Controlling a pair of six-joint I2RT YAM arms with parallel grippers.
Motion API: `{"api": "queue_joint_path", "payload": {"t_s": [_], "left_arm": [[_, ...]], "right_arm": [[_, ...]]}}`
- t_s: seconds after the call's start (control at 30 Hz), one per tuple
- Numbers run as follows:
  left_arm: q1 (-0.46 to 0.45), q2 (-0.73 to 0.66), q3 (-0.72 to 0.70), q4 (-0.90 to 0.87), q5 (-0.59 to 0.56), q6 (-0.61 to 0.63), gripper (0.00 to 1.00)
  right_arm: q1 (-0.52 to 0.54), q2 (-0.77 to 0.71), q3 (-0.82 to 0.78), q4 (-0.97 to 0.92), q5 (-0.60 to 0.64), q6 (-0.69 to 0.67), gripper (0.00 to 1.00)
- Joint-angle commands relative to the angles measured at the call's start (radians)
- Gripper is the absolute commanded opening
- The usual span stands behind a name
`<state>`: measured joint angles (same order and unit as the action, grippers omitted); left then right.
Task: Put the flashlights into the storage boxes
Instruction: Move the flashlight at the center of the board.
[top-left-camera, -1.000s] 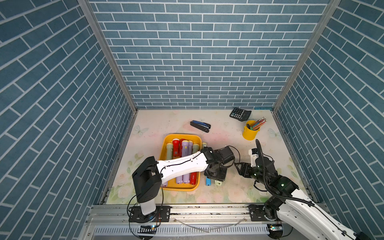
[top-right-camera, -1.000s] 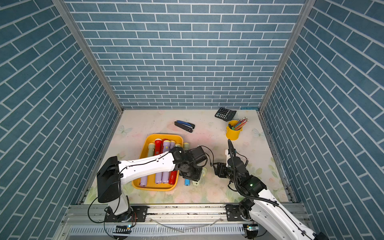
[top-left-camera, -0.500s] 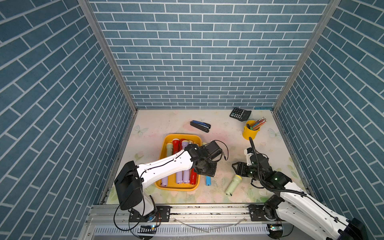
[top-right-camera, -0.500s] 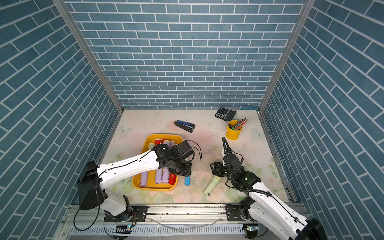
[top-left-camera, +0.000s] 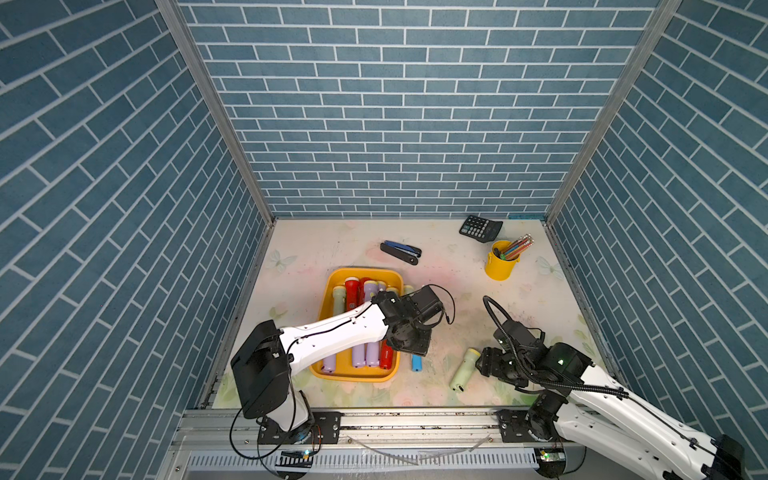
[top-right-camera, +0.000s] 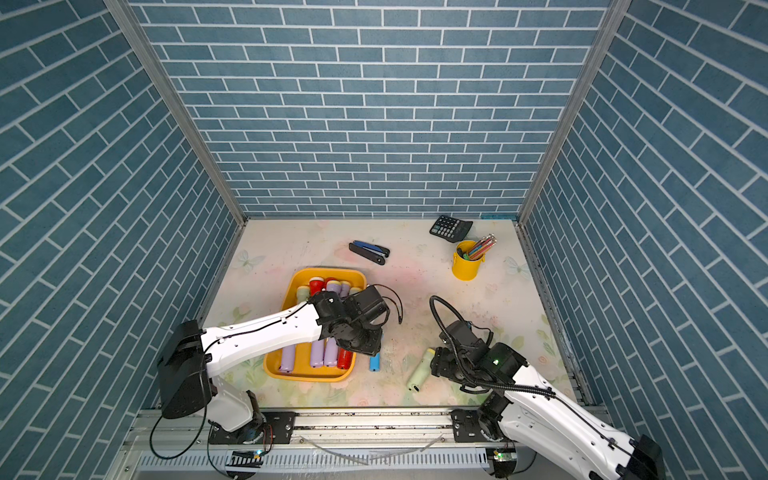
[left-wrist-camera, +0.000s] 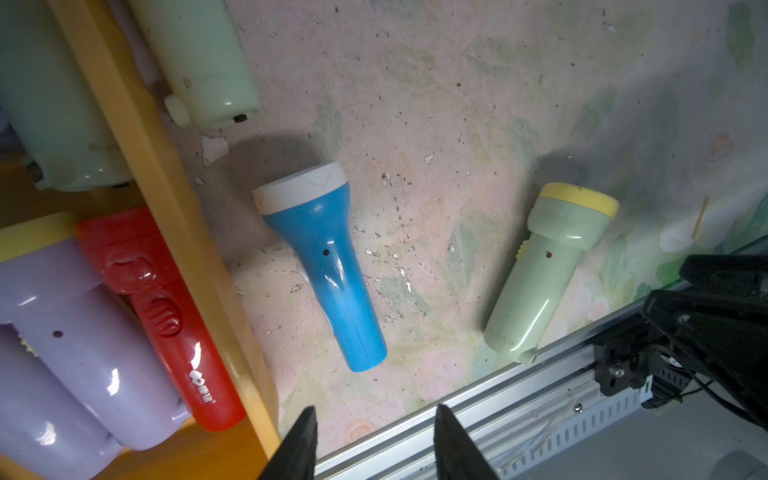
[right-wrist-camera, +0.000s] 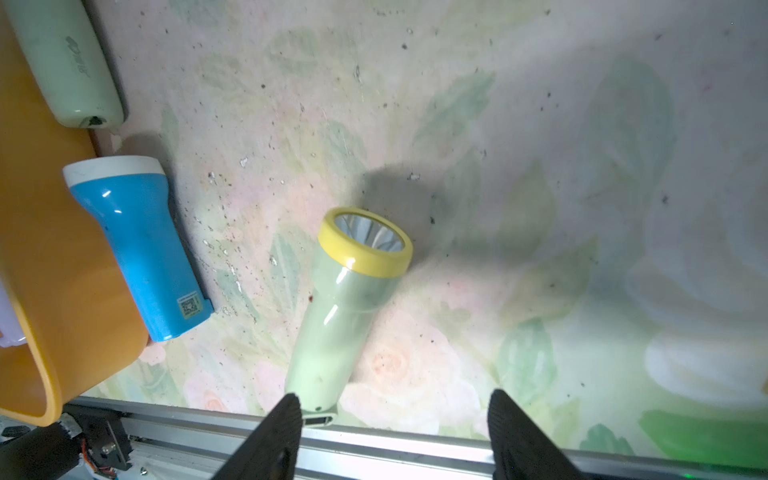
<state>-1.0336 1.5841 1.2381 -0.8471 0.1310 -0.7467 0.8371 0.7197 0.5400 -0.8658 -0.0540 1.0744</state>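
So, left tool and right tool both parted, empty. Green flashlight: rigid glossy plastic, probably light and slippery; pinch mid-barrel, not the flared head.

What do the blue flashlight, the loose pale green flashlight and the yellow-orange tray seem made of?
The blue flashlight looks like glossy moulded plastic: sharp highlights, a body seam. The pale green flashlight likewise, with a mirror-like reflector in its yellow head. The tray is probably smooth plastic: soft sheen, rounded rim.
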Motion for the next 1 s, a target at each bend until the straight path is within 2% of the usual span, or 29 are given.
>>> {"api": "queue_joint_path", "payload": {"t_s": [0.0, 0.37, 0.57, 0.97], "left_arm": [[0.003, 0.011, -0.016, 0.015, -0.009, 0.008, 0.47], [0.014, -0.013, -0.064, 0.059, -0.013, -0.009, 0.47], [0.022, -0.03, -0.093, 0.083, -0.01, -0.015, 0.47], [0.037, -0.068, -0.133, 0.104, -0.02, -0.026, 0.47]], "right_arm": [[0.05, -0.002, -0.04, 0.081, -0.029, 0.128, 0.72], [0.12, 0.181, -0.07, 0.299, -0.032, 0.161, 0.72], [0.127, 0.294, -0.078, 0.431, -0.105, 0.14, 0.69], [0.145, 0.504, 0.011, 0.482, -0.16, 0.087, 0.67]]}}
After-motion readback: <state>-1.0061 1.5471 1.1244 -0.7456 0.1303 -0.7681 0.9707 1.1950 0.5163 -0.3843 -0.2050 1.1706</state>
